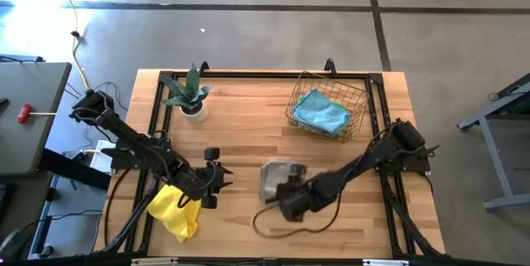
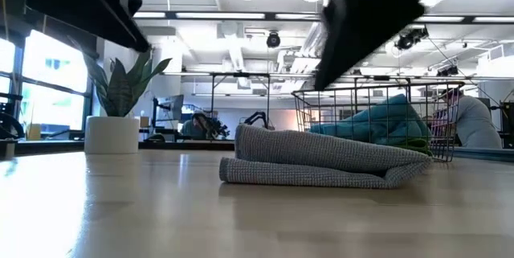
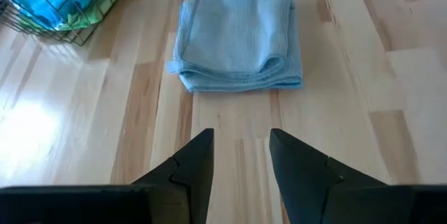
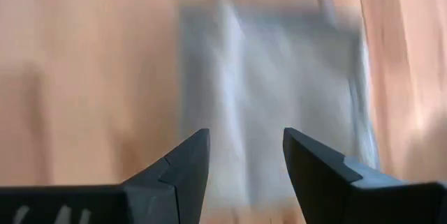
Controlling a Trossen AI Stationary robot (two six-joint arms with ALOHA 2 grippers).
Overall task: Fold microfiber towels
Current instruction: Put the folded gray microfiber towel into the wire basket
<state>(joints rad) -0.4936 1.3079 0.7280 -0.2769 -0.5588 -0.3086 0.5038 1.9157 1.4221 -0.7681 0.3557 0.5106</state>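
The folded grey towel (image 1: 281, 176) lies in the lower middle of the high view — the right gripper (image 1: 291, 202) hovers just over it, fingers apart, empty, nearer than the left gripper (image 1: 217, 179), also released.

Wooden table (image 1: 248, 137), pale butcher-block planks, black frame along its edges. On it: potted plant (image 1: 189, 94) in a white pot near the far left corner; wire basket (image 1: 327, 106) near the far right, holding blue towel (image 1: 320, 112) over a green one; folded grey towel (image 1: 280, 176) at centre front; crumpled yellow towel (image 1: 176, 210) at the front left.
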